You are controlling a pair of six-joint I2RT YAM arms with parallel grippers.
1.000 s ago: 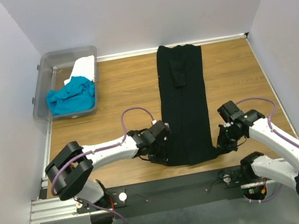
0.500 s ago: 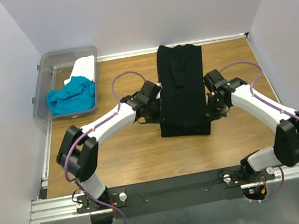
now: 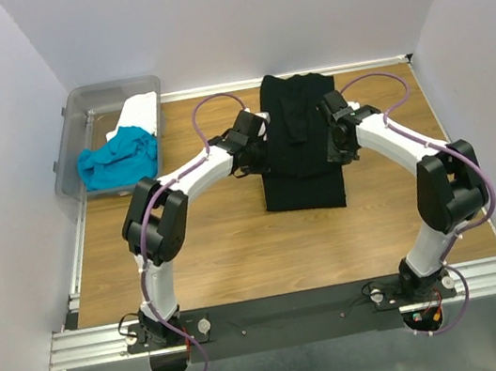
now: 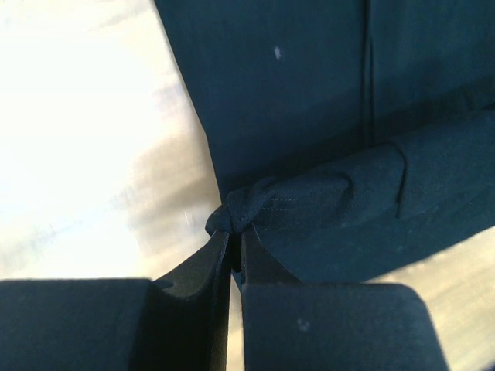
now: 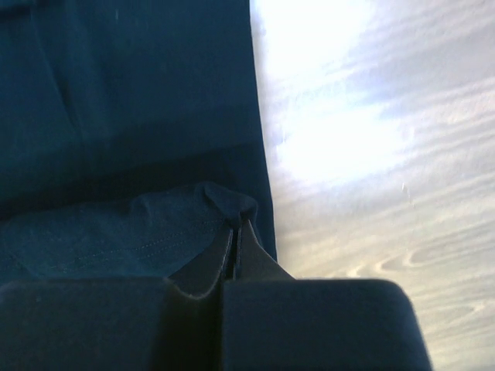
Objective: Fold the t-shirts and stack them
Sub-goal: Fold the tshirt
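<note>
The near end of the black shirt (image 3: 303, 181) has been carried toward the top of the picture, so it is folded shorter now. It lies in the upper middle, its long way running top to bottom. One corner is pinched tight in the left claw (image 4: 234, 239), the other in the right claw (image 5: 234, 232). From above, the claw tips are hidden. The blue shirt (image 3: 117, 160) and white shirt (image 3: 143, 113) are left in the bin (image 3: 108, 87), upper left.
</note>
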